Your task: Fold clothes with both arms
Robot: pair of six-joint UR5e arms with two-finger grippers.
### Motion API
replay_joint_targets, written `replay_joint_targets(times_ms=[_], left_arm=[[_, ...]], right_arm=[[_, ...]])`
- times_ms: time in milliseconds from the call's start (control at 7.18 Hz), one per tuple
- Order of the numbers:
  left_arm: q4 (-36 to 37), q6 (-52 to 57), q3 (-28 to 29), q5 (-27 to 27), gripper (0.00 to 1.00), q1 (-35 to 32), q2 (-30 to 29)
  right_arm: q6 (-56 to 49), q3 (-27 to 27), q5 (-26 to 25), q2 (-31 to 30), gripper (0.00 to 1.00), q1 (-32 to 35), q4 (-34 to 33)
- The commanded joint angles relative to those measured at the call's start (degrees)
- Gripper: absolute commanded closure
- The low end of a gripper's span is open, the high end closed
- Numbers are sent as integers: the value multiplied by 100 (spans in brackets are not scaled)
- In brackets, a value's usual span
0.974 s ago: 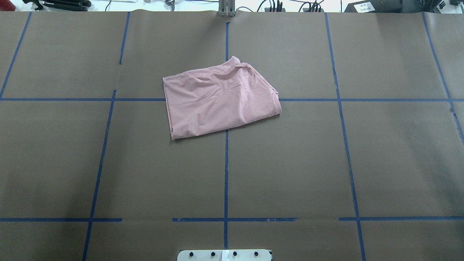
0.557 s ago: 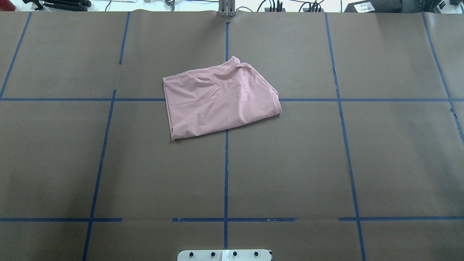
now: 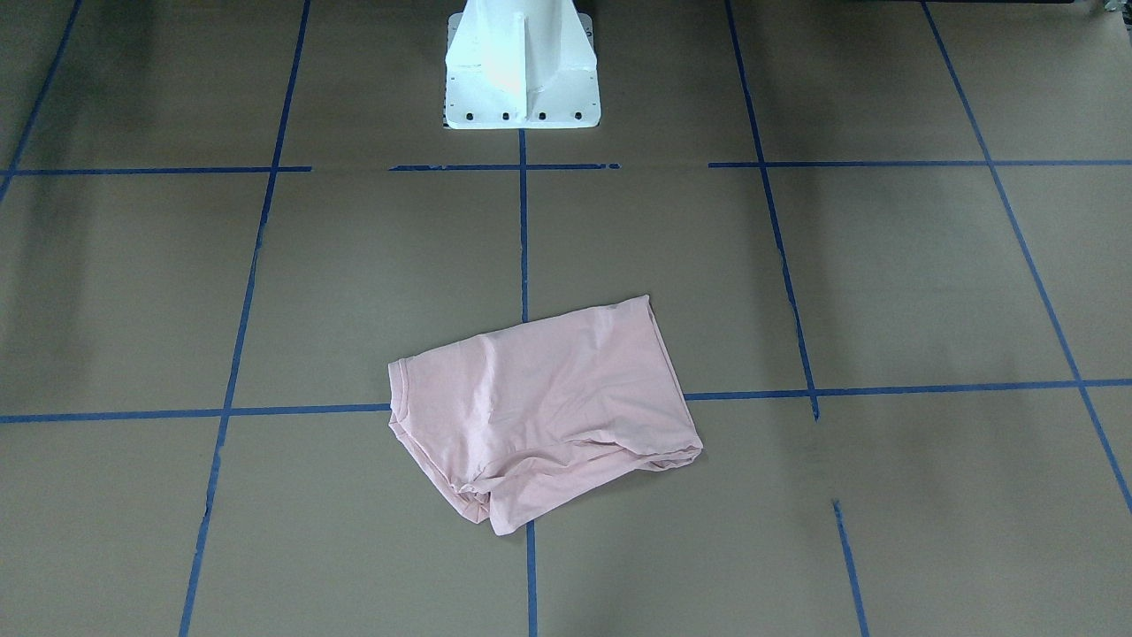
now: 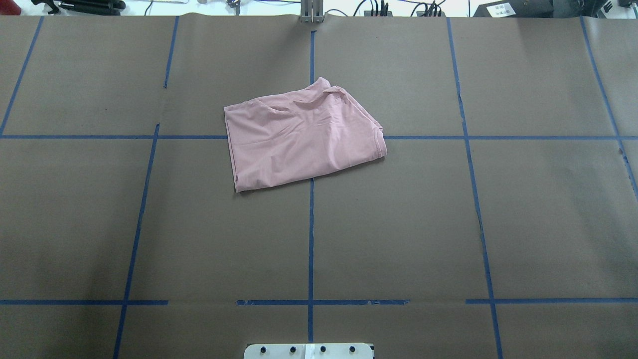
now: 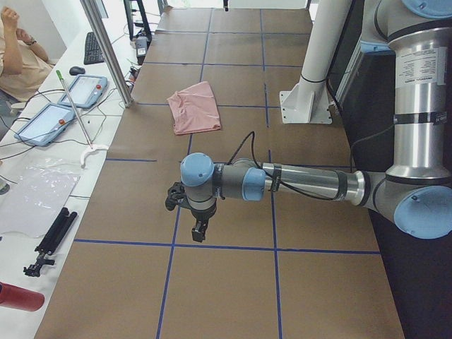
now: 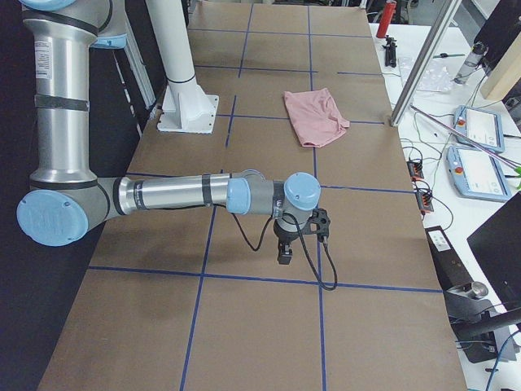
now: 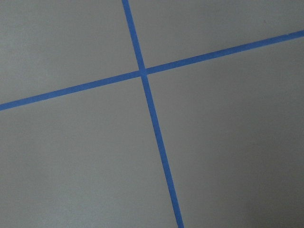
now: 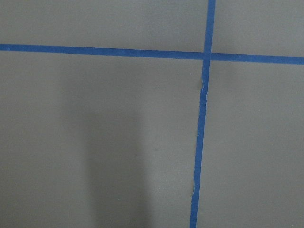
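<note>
Pale pink T-shirt [image 4: 304, 142] lies folded into a skewed, rumpled rectangle mid-counter. It sits on the crossing of the centre blue tape line [image 4: 310, 239] and a cross line, on the side of the brown counter [image 4: 398, 224] away from the white pedestal [image 3: 520, 71]. A hemmed edge shows on one side and bunched layers along the far edge. Nothing touches it.

Left arm [image 5: 304, 182] reaches out low over the counter's left end with its left hand [image 5: 200, 232] pointing down, well apart from the shirt; cannot tell if it is open or closed. Right arm [image 6: 171, 195] is posed likewise at the right end, and the right hand [image 6: 284, 252] state also cannot be told. Both wrist views show only counter and crossing tape.
</note>
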Motion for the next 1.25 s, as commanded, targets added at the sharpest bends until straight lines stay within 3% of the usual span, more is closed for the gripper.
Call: replay_joint_targets(times_ms=[0, 835, 1114], left_arm=[[-19, -14, 12, -20, 0, -7, 90], [-28, 4, -6, -21, 0, -7, 144], [-28, -14, -294, -29, 0, -7, 188]], right_arm=[[25, 2, 19, -1, 0, -8, 0], [33, 73, 10, 60, 0, -26, 18], [286, 396, 10, 69, 0, -34, 9]])
